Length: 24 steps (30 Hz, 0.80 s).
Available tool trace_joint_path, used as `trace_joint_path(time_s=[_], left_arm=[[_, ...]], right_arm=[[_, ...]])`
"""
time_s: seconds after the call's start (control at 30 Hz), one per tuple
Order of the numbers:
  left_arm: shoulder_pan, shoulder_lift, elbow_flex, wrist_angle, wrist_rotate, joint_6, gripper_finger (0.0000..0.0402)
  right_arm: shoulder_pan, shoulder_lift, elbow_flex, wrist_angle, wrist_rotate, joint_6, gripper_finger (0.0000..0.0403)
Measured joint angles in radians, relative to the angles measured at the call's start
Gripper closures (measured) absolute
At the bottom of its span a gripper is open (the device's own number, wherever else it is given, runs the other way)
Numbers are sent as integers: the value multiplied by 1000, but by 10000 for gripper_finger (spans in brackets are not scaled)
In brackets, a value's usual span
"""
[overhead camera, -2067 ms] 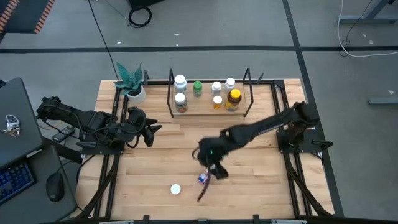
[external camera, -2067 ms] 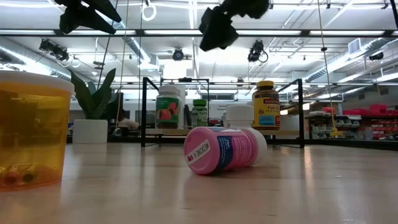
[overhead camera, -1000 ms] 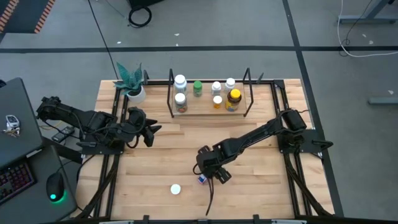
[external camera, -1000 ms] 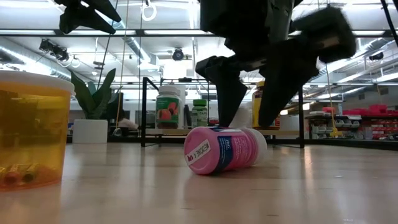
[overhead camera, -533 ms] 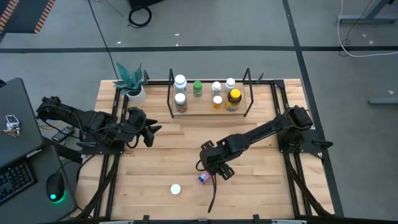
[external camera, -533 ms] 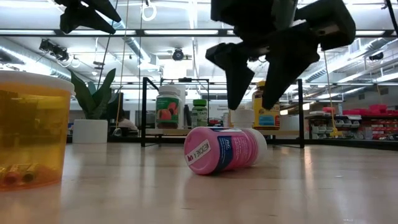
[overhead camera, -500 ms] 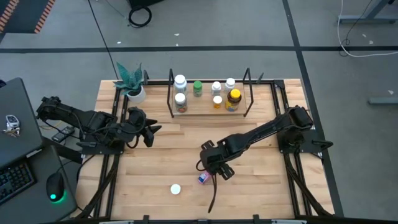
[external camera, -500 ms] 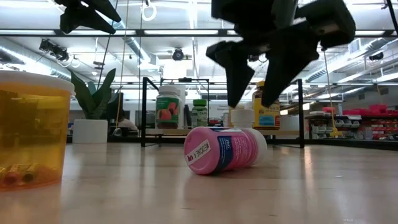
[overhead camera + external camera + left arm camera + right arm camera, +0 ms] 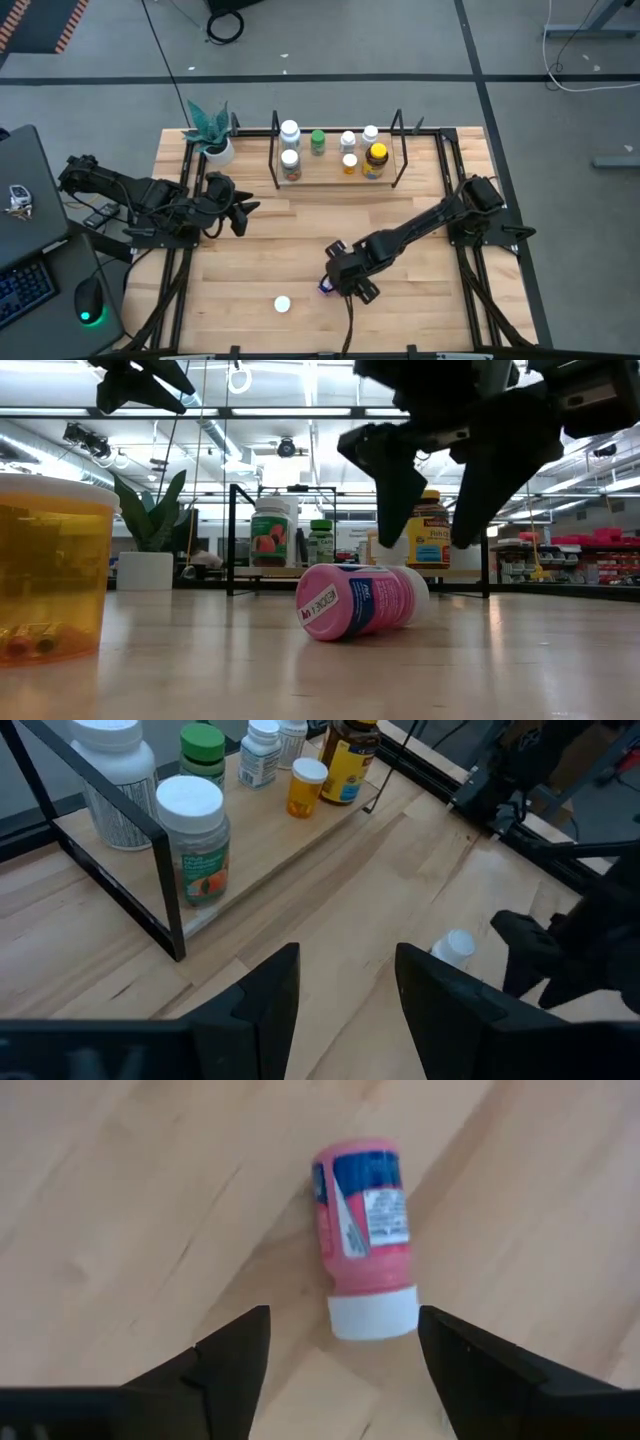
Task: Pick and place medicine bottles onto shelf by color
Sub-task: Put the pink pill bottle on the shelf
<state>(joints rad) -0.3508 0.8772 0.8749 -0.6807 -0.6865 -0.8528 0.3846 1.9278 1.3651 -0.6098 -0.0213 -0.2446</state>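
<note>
Right pincer (image 9: 432, 510): fingers spread, empty, above toppled pink bottle (image 9: 364, 1233) | bottle: on open bench (image 9: 250, 240), clear of edges, white cap (image 9: 283, 304) near | shelf (image 9: 335, 172): rear | left pincer (image 9: 345, 1005): parted, empty, bench's left side

— How is the table (image 9: 250, 260) covered?
— It is viewed straight down from above, and level from its 6 o'clock edge toward the shelf (image 9: 350, 572) at 12 o'clock.
— And up close?
— The pink bottle (image 9: 363, 1230), shared with the low view, is framed from just overhead by the right wrist camera.
</note>
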Motion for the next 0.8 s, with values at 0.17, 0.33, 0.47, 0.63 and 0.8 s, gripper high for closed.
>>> trace_joint_path(time_s=[0.17,0.33,0.47,0.63,0.8], left_arm=[[0,0,0,1,0,0,228],[0,0,0,2,3,0,228],[0,0,0,2,33,-1,228],[0,0,0,3,62,-1,228],[0,1,0,3,63,-1,228]], right_arm=[[16,6,0,48,29,9,121],[15,68,-1,55,43,12,118],[15,100,0,65,57,8,123],[16,103,0,80,58,17,129],[15,101,0,105,58,80,130]])
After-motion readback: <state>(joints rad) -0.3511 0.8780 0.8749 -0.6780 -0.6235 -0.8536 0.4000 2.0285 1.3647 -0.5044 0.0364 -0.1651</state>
